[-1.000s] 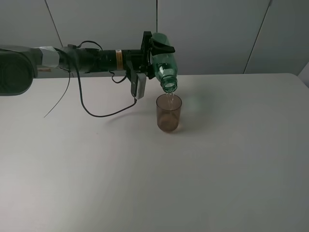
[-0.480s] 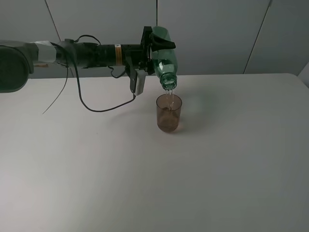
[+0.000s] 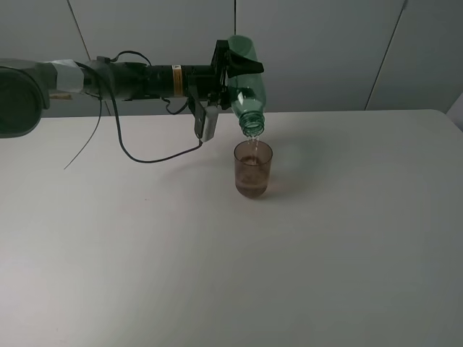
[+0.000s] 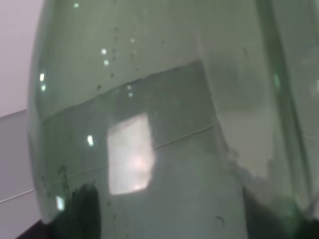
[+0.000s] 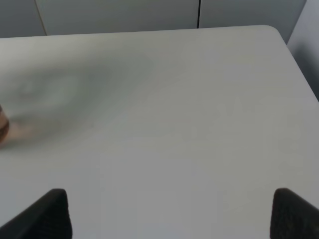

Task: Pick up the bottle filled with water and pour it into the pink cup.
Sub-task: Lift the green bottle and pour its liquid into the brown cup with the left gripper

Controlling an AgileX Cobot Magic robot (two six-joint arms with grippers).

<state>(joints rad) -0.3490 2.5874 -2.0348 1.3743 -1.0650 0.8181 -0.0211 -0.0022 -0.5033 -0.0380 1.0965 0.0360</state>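
Right, from the high camera I see my left claw clamped around the bottle at the end of its level arm. The bottle is tipped so that its open mouth points down. The pink cup stands on the white table below and just ahead of the claw, directly under the mouth and clear of it. A thin thread of water falls from the mouth into the cup, whose lower part looks darker with liquid.

Only that view gives me the cup and the stream together. The left wrist camera is filled by the bottle pressed up close. I can make out its green wall, a slanted water line across it and small droplets inside. Dark shapes show through the plastic low down, but I cannot tell what they are.

Only the right wrist camera shows the right claw. Its dark fingertips are spread wide with bare table between them. A blurred brownish sliver of the pink cup shows well away from this claw.
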